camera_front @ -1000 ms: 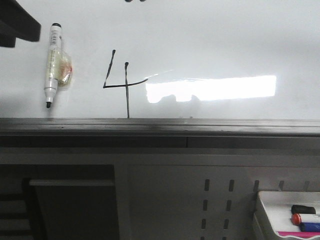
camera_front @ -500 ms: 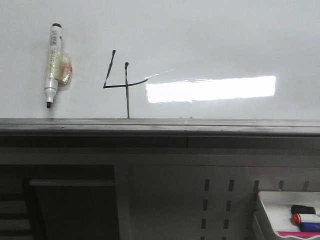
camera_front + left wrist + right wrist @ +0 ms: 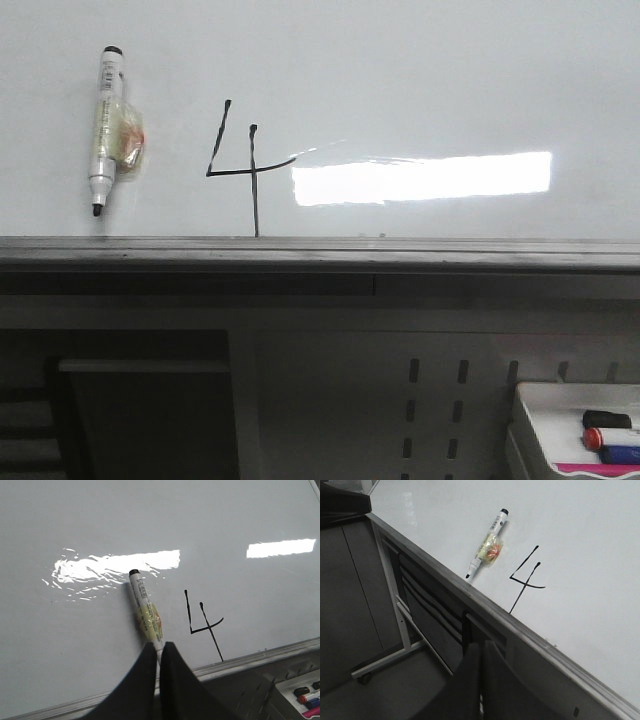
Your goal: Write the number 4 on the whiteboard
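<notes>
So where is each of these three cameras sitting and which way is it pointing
Front view: faces forward at the whiteboard, showing the number 4, the marker lying beside it and a tray of markers; no robot parts show.
Left wrist view: off the board's near edge, looking across the board; the left gripper, fingers together, well away from the marker.
Right wrist view: off the board's edge rail, looking obliquely across it; right gripper closed and empty.
All three share the 4 and the marker.

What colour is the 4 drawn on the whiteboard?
Black, thin lines: the 4 on the white whiteboard shows best in the front view.
</notes>
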{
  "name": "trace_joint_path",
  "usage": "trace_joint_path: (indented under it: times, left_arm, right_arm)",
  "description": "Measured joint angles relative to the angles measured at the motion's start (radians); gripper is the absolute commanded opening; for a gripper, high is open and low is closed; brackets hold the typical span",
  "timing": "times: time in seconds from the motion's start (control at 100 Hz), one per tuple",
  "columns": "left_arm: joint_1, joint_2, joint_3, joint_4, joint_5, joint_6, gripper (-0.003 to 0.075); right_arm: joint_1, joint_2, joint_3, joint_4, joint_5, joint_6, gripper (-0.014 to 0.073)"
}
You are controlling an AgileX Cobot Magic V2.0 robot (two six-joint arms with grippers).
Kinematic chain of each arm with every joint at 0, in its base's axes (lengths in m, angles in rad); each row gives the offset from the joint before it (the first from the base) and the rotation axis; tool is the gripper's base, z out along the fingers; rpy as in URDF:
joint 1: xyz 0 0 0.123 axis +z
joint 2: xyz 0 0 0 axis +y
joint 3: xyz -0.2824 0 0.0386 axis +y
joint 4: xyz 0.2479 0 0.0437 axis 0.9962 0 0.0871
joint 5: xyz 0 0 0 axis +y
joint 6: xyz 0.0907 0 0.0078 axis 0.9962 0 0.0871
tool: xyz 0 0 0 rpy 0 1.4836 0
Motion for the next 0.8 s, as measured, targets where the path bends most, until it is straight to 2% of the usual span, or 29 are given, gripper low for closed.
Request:
trace_joint_path:
  times: [0.8]
  left_arm:
    - [0.008,-0.031,0.006,0.009,0.003,0.0,-0.002]
  right_arm:
    - [0.0,0.0,0.0,0.0,0.0,0.0,-0.0064]
